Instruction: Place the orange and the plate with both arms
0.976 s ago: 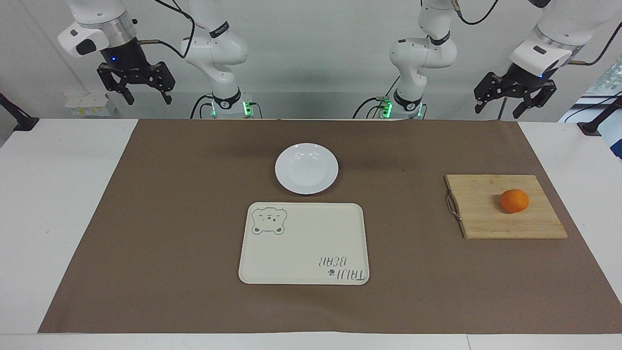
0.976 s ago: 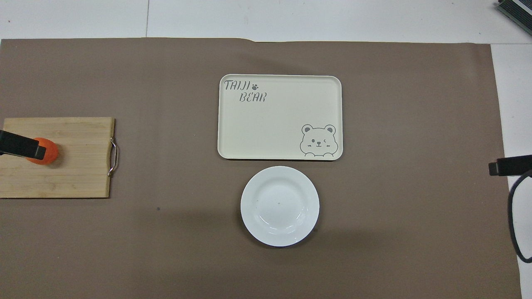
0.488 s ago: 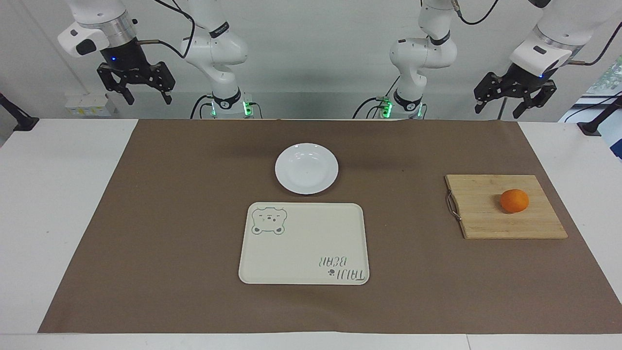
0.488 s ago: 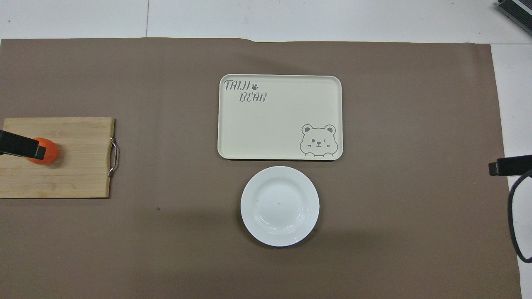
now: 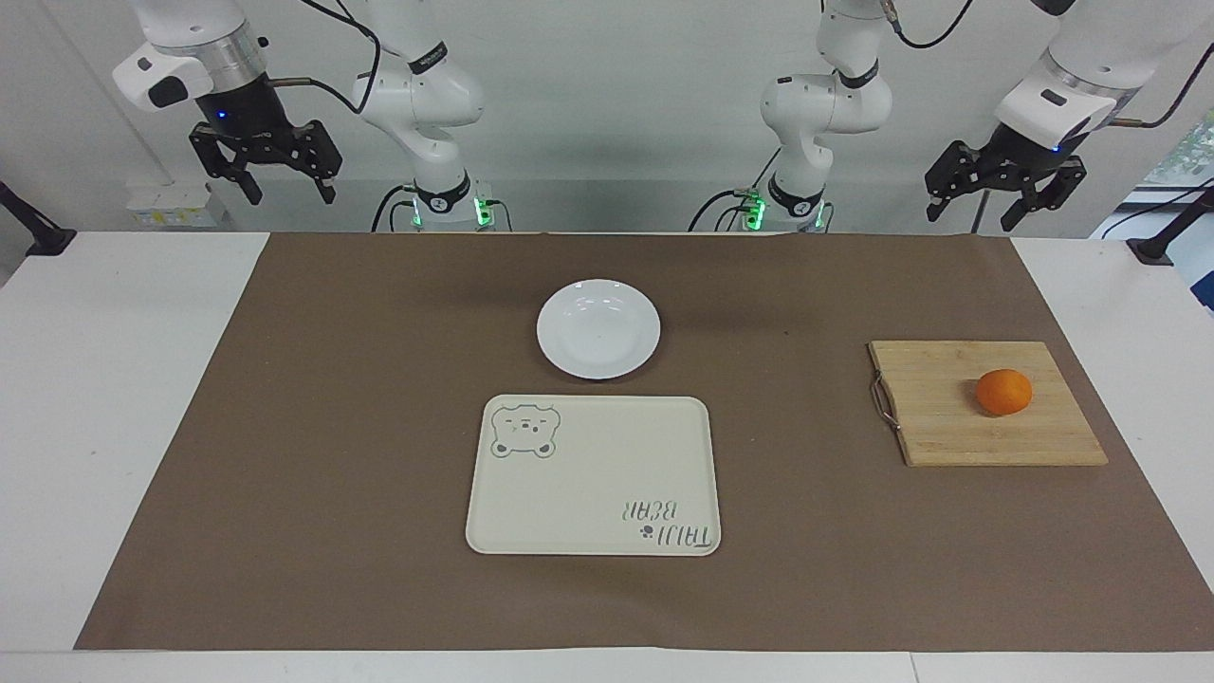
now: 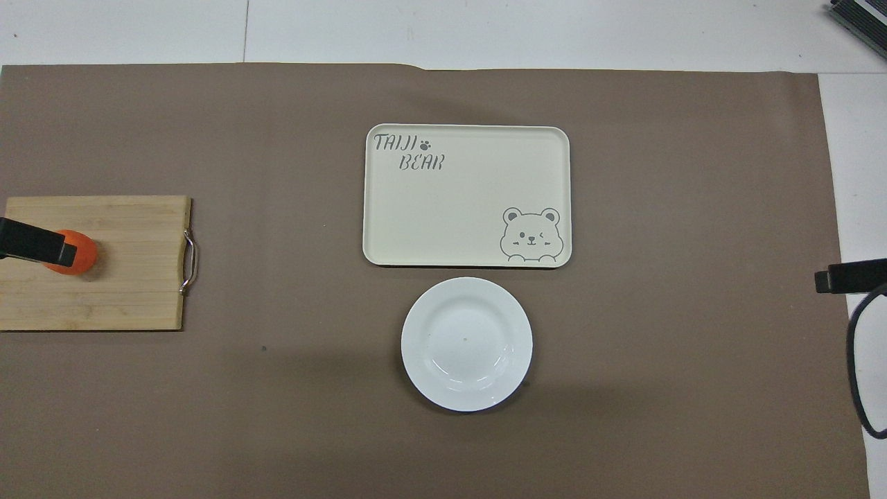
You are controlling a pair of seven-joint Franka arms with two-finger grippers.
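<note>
Facing view first. Two white arms, both parked up high at the robots' end of the bench and just waiting. The left gripper (image 5: 1005, 204) hangs over the edge of the brown mat (image 5: 332, 427) at the left arm's end, jaws spread open, holding nothing. The right gripper (image 5: 264, 175) hangs off the mat at the right arm's end, jaws open and empty too.

On the mat I count four things: one white plate (image 5: 598, 328), one cream bear-print tray (image 5: 593, 474), one bamboo cutting board (image 5: 986, 403) with a metal handle, and one orange (image 5: 1003, 392). The plate sits mid-bench, just beside the tray and nearer to the robots than it, not touching. The orange is on the board, toward the left arm's end, well apart from the plate.

Overhead view, same count: one plate (image 6: 466, 344), one tray (image 6: 467, 195) reading "TAIJI BEAR", one board (image 6: 125, 263), one orange (image 6: 75, 252). A dark tip of the left gripper (image 6: 31, 242) overlaps the orange from above, and a tip of the right gripper (image 6: 849, 276) pokes in at the white bench (image 6: 859, 173) edge.
</note>
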